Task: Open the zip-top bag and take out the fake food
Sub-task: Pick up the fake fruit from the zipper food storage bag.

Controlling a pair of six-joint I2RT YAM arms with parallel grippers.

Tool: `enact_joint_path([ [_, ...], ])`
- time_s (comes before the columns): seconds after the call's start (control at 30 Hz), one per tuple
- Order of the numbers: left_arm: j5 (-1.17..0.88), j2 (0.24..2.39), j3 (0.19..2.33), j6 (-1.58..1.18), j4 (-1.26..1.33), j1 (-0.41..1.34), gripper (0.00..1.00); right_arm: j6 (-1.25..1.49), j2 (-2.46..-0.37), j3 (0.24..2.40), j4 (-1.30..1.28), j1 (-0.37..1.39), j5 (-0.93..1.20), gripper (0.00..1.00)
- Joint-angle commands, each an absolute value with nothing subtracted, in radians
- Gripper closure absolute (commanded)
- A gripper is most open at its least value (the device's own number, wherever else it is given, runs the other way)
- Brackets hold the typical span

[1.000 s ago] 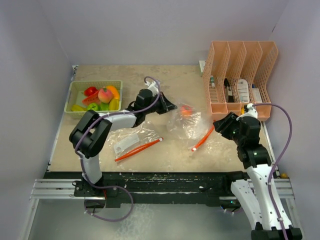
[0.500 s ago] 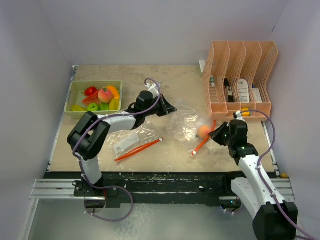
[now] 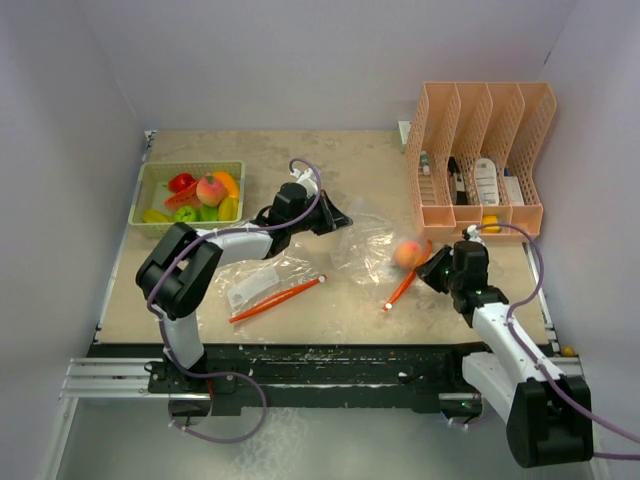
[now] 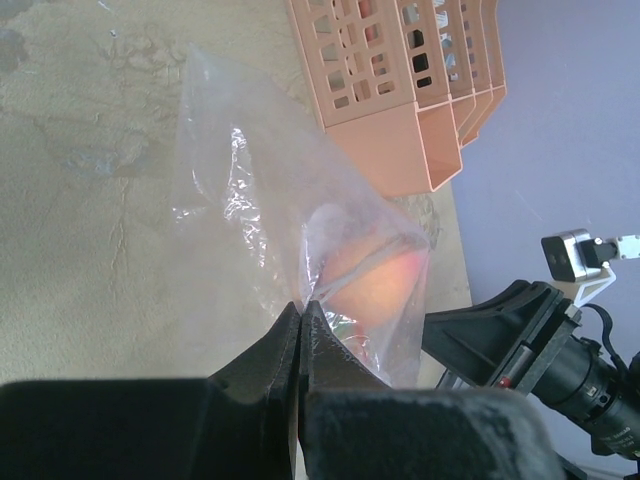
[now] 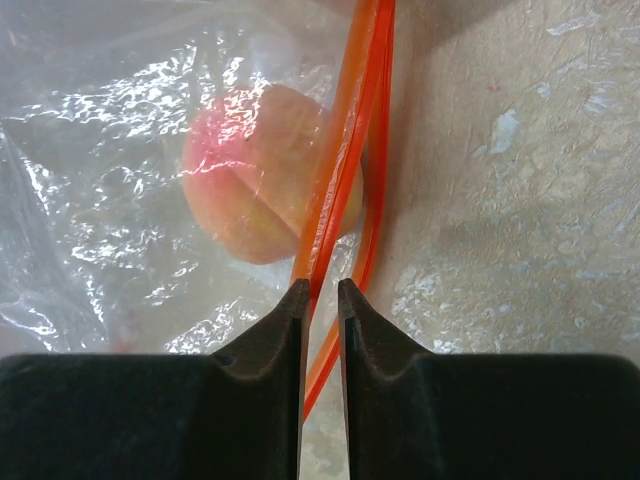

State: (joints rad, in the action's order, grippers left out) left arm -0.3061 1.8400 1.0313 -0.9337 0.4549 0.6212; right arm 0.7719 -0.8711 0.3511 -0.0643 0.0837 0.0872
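A clear zip-top bag (image 3: 362, 243) lies mid-table with a peach fake food (image 3: 407, 253) inside, close to its orange zip strip (image 3: 405, 285). My left gripper (image 3: 335, 215) is shut on the bag's far corner, pinching the film (image 4: 301, 305); the peach (image 4: 375, 285) shows through it. My right gripper (image 3: 430, 270) is low at the zip end. In the right wrist view its jaws (image 5: 320, 285) stand a narrow gap apart with the zip strip (image 5: 345, 150) running between them, and the peach (image 5: 262, 185) just beyond.
A green basket (image 3: 148, 178) at the far left holds several fake foods. A second clear bag (image 3: 262, 278) with an orange zip lies near the left arm. An orange file organizer (image 3: 480, 160) with bottles stands at the far right, close to the right arm.
My right arm has come down and leftward to the bag's zip end, and its jaws have narrowed. The peach has slid inside the bag toward the zip. The left gripper stays shut on the bag.
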Motion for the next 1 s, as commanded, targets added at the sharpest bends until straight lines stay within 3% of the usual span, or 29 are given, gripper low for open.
enact_joint_path([
  [0.0,-0.302,1.845,1.041,-0.941,0.478,0.619,1.00,0.762,-0.920,0.374,-0.008,0.078,0.060,0.80],
  [0.13,-0.300,1.847,1.044,-0.942,0.473,0.620,1.00,0.777,-0.922,0.351,0.019,0.077,0.068,0.82],
  [0.2,-0.300,1.850,1.047,-0.944,0.470,0.620,1.00,0.784,-0.919,0.340,0.019,0.077,0.091,0.98],
  [0.23,-0.299,1.852,1.049,-0.944,0.469,0.620,1.00,0.788,-0.913,0.335,0.015,0.077,0.102,1.00],
  [0.43,-0.305,1.867,1.061,-0.954,0.472,0.620,1.00,0.835,-0.873,0.263,0.069,0.077,0.140,1.00],
  [0.63,-0.305,1.861,1.062,-0.952,0.460,0.619,1.00,0.824,-0.890,0.305,0.024,0.077,0.141,1.00],
  [0.97,-0.320,1.871,1.066,-0.957,0.461,0.620,1.00,0.771,-0.915,0.317,0.167,0.072,0.189,1.00],
])
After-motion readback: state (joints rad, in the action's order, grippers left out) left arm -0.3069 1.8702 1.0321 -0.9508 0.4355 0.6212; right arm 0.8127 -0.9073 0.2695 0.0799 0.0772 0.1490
